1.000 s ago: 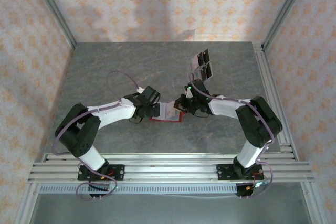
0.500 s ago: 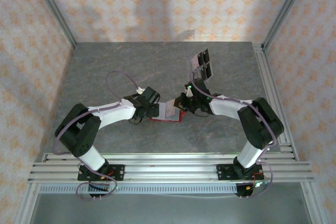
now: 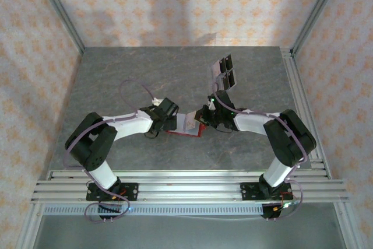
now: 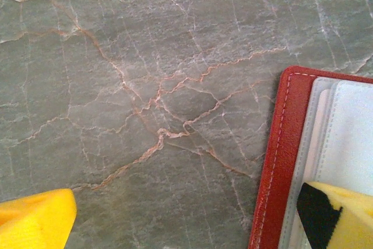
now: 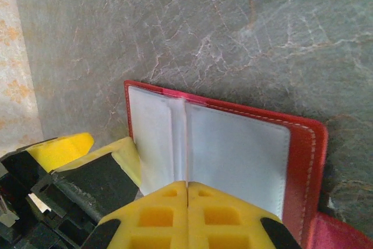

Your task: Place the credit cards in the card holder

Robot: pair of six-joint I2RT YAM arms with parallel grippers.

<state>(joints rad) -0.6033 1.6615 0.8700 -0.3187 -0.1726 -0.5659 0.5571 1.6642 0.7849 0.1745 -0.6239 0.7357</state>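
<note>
The red card holder [image 3: 195, 130] lies open on the grey table between my two grippers, its pale lining [image 5: 233, 150] facing up. My right gripper [image 5: 187, 186] is shut on a thin pale inner leaf [image 5: 186, 138] of the holder, seen edge-on and standing up from the fold. My left gripper [image 4: 186, 220] stands open at the holder's left edge [image 4: 280, 155], with one yellow fingertip [image 4: 341, 214] resting on the lining and the other over bare table. From above, the left gripper [image 3: 169, 122] and right gripper [image 3: 203, 119] nearly meet. Dark credit cards [image 3: 224, 71] stand behind.
The cards sit in a clear plastic stand [image 3: 217, 68] on the table behind the right gripper. Metal frame rails [image 3: 300, 103] run along the right side and the near edge. Patterned walls close in the back and sides.
The right gripper has barely moved, with the pale leaf still in its jaws. The left arm has shifted only a little.
</note>
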